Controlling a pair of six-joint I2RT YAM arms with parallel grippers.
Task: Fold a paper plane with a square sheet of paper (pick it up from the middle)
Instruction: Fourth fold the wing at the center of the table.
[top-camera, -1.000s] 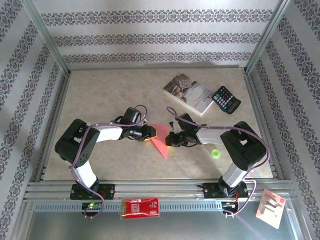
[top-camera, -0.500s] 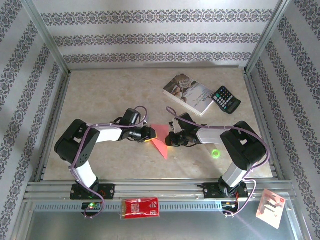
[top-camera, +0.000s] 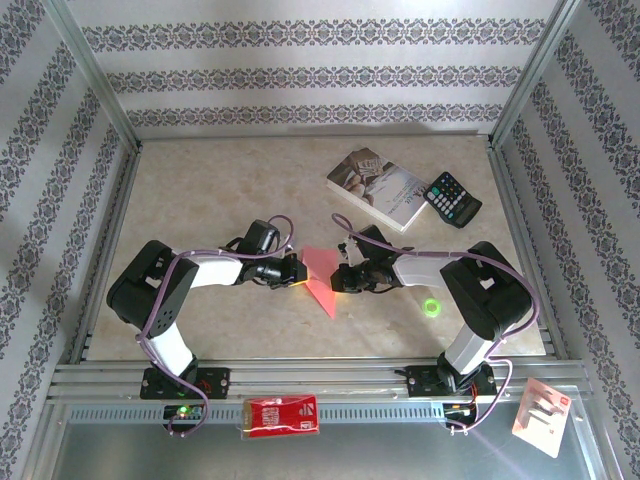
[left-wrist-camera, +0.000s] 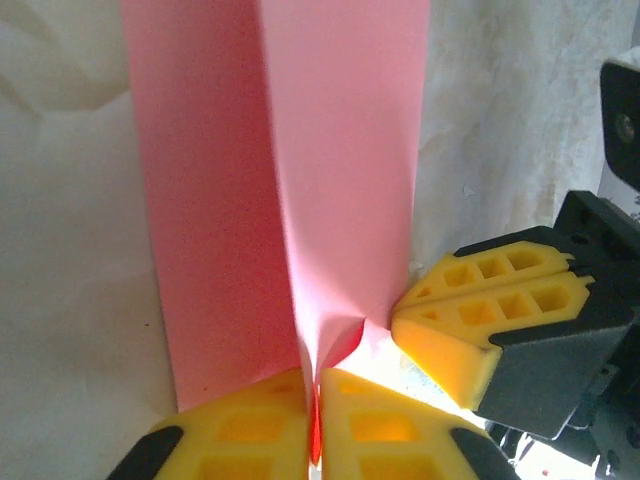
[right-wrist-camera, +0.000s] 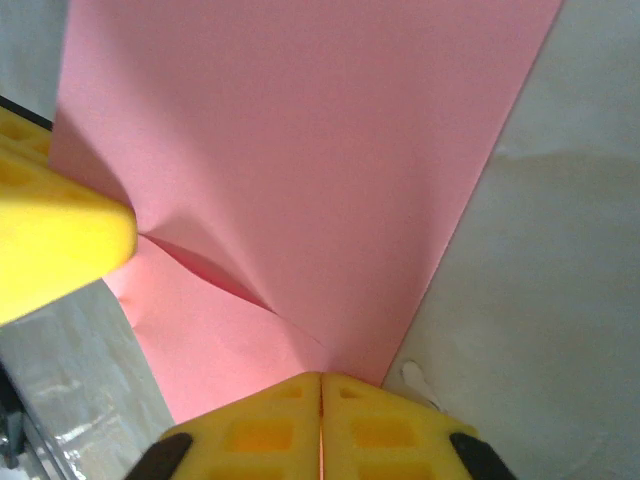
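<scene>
The pink square sheet of paper (top-camera: 321, 277) is folded into a pointed paper plane shape with its tip toward the near edge, held just above the table between both grippers. In the left wrist view the paper (left-wrist-camera: 290, 180) shows a central ridge and two flat flaps. My left gripper (top-camera: 298, 270) is shut on the ridge's left end, its fingertips (left-wrist-camera: 260, 420) pinching the fold. My right gripper (top-camera: 340, 278) is shut on the paper's (right-wrist-camera: 300, 150) right edge. The right fingers (left-wrist-camera: 490, 310) show close beside the left pinch.
A paperback book (top-camera: 376, 187) and a black calculator (top-camera: 452, 199) lie at the back right. A small green ring lies on the table by the right arm. A red packet (top-camera: 282, 415) and a white packet (top-camera: 541, 416) lie on the front rail.
My left gripper has closed from partly open onto the paper's ridge and shifted slightly toward the near edge. The right gripper stays where it was on the paper.
</scene>
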